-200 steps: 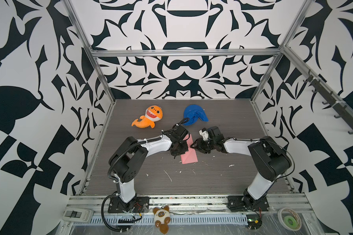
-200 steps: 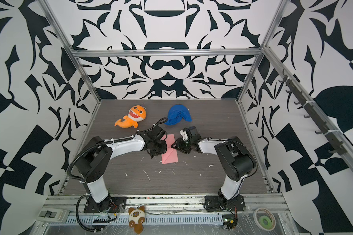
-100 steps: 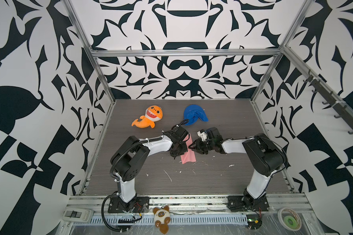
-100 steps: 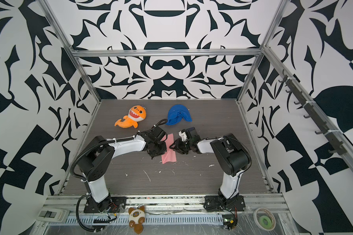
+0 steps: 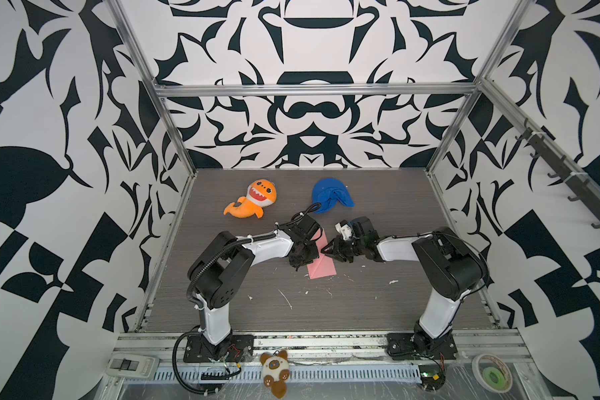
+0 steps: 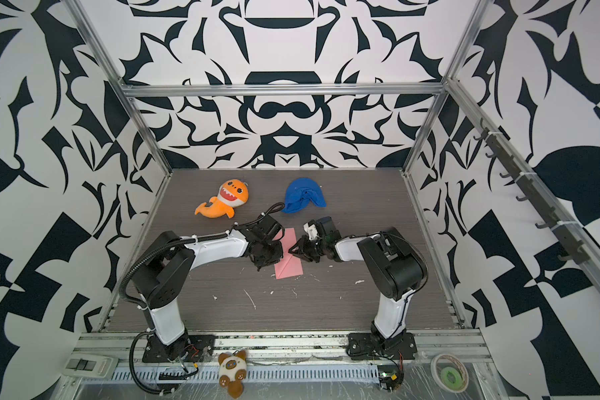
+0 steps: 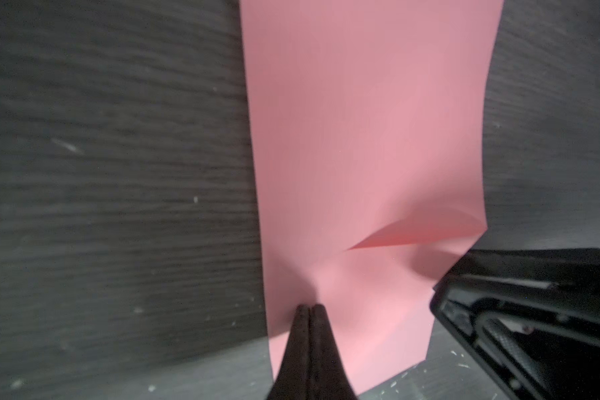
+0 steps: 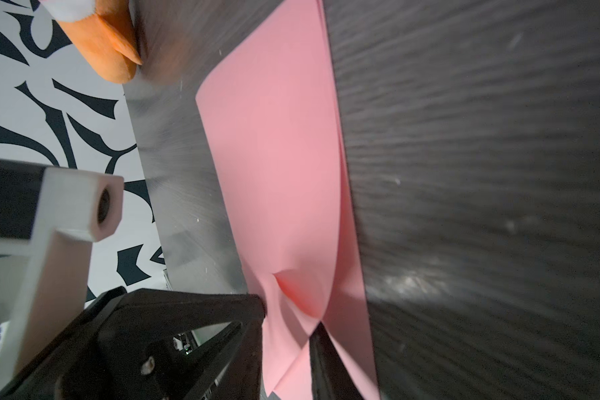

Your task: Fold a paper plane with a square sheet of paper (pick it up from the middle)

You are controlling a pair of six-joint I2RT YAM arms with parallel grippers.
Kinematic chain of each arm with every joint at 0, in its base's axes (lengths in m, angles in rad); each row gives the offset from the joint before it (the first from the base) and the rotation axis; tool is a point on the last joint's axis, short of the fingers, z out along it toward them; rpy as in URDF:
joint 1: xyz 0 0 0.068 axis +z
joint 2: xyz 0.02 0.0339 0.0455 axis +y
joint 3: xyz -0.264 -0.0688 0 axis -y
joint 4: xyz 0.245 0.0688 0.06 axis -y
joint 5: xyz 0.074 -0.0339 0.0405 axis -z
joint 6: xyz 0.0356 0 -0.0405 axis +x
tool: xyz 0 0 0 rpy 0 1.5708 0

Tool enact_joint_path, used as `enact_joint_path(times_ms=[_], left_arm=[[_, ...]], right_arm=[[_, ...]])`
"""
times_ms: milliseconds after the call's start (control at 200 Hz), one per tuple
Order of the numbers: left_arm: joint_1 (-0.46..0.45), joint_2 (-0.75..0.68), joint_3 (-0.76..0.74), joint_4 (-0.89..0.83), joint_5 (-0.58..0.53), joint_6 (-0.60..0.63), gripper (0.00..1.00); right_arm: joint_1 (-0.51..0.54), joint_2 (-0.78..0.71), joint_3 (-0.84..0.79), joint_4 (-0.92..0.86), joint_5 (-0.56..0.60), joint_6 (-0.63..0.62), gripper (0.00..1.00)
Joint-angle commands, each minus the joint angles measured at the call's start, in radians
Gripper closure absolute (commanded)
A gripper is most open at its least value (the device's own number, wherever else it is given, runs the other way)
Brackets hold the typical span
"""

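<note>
Left wrist view: L gripper (image 7: 309,308) has both black fingers pressed tight together, no gap, tips resting on a thin matte pink paper sheet (image 7: 361,138) near one long edge. Can't tell if any paper is caught btw the tips. Sheet looks like a narrow strip, lying on the dark wood-grain table (image 7: 101,173). A raised crease/pucker shows at the opposite edge, next to a black part of the other arm's tool.

Right wrist view: R gripper (image 8: 291,322) has its fingers (image 8: 253,308) apart w/ a narrow gap. A bulged pucker of the sheet (image 8: 284,156) sits btw them and touches both. Two layers show along the sheet's edge on the table side, so it's doubled over. Tail of an orange shark plush toy (image 8: 115,48) is visible at the far end.

Both top views: sheet (image 5: 323,269) (image 6: 289,269) sits mid-table, long axis running front to back, slightly slanted. L gripper (image 5: 300,263) is on its left edge, R gripper (image 5: 324,250) on its right edge, the two facing each other across the strip. Far end of the sheet is partly hidden behind the L tool. Orange plush (image 5: 253,201) and a crumpled blue cloth lump (image 5: 329,195) lie further back, apart from the sheet. White scraps dot the table (image 5: 395,304) toward the front.
</note>
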Motion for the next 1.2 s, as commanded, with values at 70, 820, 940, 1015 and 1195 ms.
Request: enact_joint_path(times_ms=[70,820,940,1015,1195], left_arm=[[0.002,0.038,-0.041,-0.047,-0.024,0.003,0.97],[0.246,-0.478,-0.311,0.354,0.25,-0.104,0.35],[0.258,-0.53,-0.357,0.483,0.316,-0.121,0.19],[0.259,-0.536,-0.369,0.557,0.351,-0.142,0.16],[0.26,-0.521,-0.375,0.69,0.418,-0.189,0.1]], right_arm=[[0.004,0.02,0.021,0.067,-0.038,0.027,0.72],[-0.033,-0.113,0.052,0.317,-0.051,0.139,1.0],[-0.035,-0.124,0.103,0.394,-0.097,0.226,1.0],[-0.035,-0.121,0.13,0.462,-0.124,0.294,1.0],[-0.036,-0.106,0.163,0.57,-0.158,0.409,1.0]])
